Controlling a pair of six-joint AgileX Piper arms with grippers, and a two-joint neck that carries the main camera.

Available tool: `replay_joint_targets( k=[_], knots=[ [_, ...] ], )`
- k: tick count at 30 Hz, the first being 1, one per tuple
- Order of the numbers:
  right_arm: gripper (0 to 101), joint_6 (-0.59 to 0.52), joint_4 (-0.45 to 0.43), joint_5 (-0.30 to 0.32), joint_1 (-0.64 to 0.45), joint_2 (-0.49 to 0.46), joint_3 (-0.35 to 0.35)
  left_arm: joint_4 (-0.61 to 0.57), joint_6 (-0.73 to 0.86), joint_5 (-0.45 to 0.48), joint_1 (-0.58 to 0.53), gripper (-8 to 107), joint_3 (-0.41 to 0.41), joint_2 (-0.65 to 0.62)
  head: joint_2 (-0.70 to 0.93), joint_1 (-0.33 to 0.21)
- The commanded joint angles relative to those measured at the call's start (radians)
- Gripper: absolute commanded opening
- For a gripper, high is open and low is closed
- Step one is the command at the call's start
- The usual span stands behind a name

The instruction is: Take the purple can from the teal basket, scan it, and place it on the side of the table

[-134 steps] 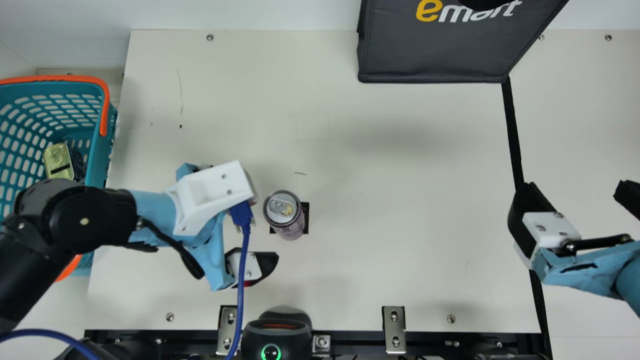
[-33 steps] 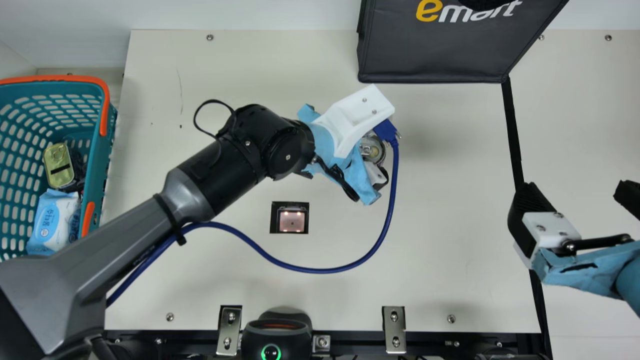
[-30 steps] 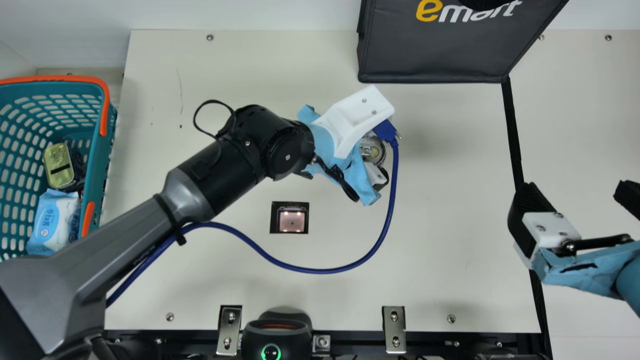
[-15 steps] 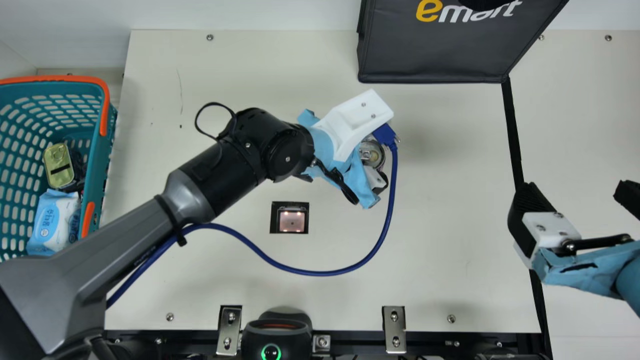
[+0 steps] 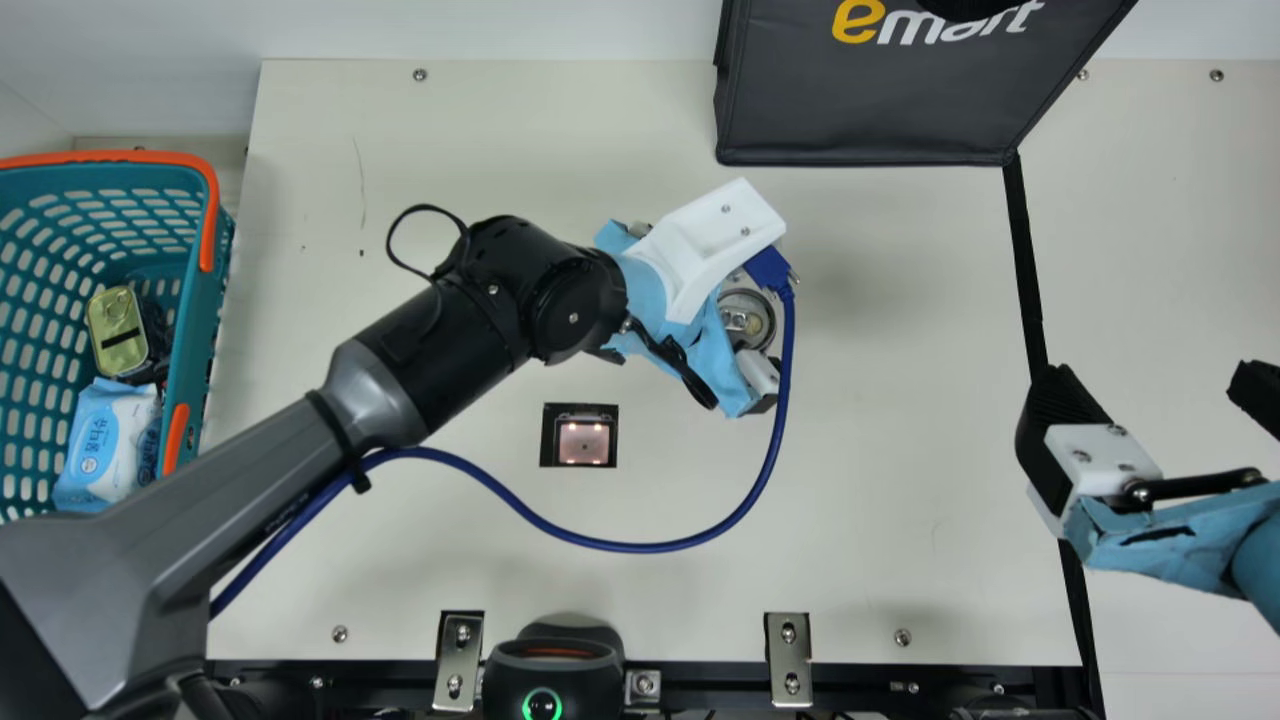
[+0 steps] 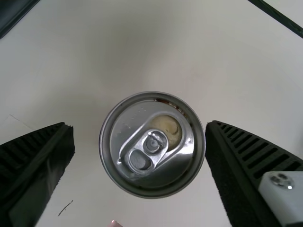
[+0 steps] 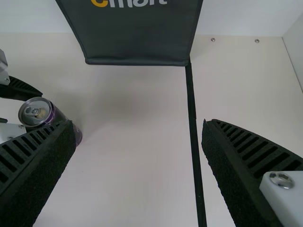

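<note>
Likely scanned, the can (image 6: 152, 144) stood well apart from the scanner (image 5: 584, 443), left gripper (image 6: 139, 126) spread around it, only withdrawal seemingly remaining.

Lettering (image 5: 908, 27) on the black bag (image 5: 870, 115) at the far edge of the table (image 5: 850, 520) reads "emart", with an orange "e" and the other letters white. The white and blue packet (image 5: 105, 440) in the teal basket (image 5: 195, 310), by the table's left edge, bears blue print too small to make out, and so does the grey left arm (image 5: 280, 480), faintly.
</note>
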Motion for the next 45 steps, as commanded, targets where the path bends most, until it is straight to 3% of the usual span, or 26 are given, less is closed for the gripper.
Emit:
replay_joint_targets(
  k=[1,9,17,33,45],
  knots=[
    [95,0.000,0.000,0.000,0.000,0.000,0.000,0.000,0.001,0.000,0.002,90,0.000,-0.001,0.002,-0.029],
    [95,0.000,0.000,0.000,0.000,0.000,0.000,-0.012,0.010,0.008,-0.001,90,0.018,-0.029,0.002,-0.029],
    [95,0.000,0.000,0.000,0.000,0.000,0.000,-0.025,0.060,0.014,-0.005,90,0.140,-0.146,0.002,-0.029],
    [95,0.000,0.000,0.000,0.000,0.000,0.000,0.023,0.003,0.024,0.083,90,0.466,-0.543,0.002,-0.029],
    [95,0.000,0.000,0.000,0.000,0.000,0.000,0.114,-0.159,0.111,0.215,90,0.592,-0.858,0.002,-0.029]
  ],
)
